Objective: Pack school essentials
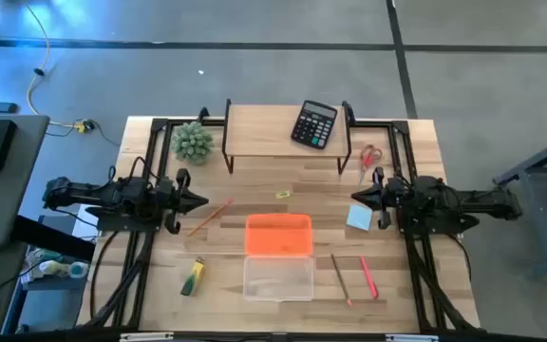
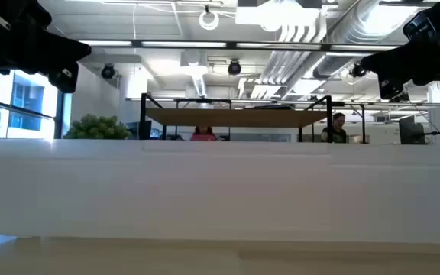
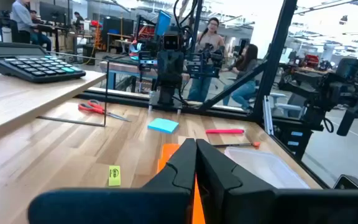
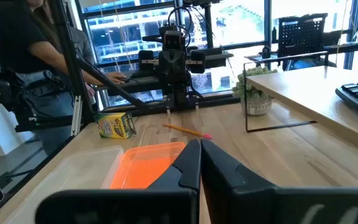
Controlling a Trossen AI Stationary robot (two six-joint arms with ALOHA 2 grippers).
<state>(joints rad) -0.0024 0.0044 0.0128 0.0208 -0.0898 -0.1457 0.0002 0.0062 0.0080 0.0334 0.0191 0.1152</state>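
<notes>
Orange lid: case lid (image 1: 278, 235), hinged open and lying flat at table centre, touching the clear tray.
Clear tray: empty half of the pencil case (image 1: 278, 278), just in front of the lid, near the table's front edge; nothing packed yet.
Left gripper: (image 1: 201, 199) at the left side, raised above the table, fingers pressed together, holding nothing.
Right gripper: (image 1: 356, 195) at the right side, raised, fingers pressed together, holding nothing.
Pencil, left: (image 1: 210, 217) lying slantwise between the left gripper and the lid.
Pencil, right: (image 1: 340, 278) right of the clear tray, alongside the pink pen (image 1: 367, 277).
Note pad: light-blue square (image 1: 359, 218) just beneath the right gripper.
Scissors: red-handled (image 1: 369, 157) at the back right, beside the shelf leg.
Marker box: green-yellow (image 1: 193, 276) left of the clear tray.
Yellow piece: small (image 1: 283, 194) between shelf and lid.
Not for packing: calculator (image 1: 313, 123) on the wooden shelf (image 1: 264, 128); spiky green plant (image 1: 191, 142) at back left.
Risk, flat items: pencils and pad lie flush on the wood; shut fingers would have to open first, and a shallow pinch may slip or push them away.
Risk, case: light tray could slide if nudged during a drop.
Risk, arms: both reaching for the centre could collide.
</notes>
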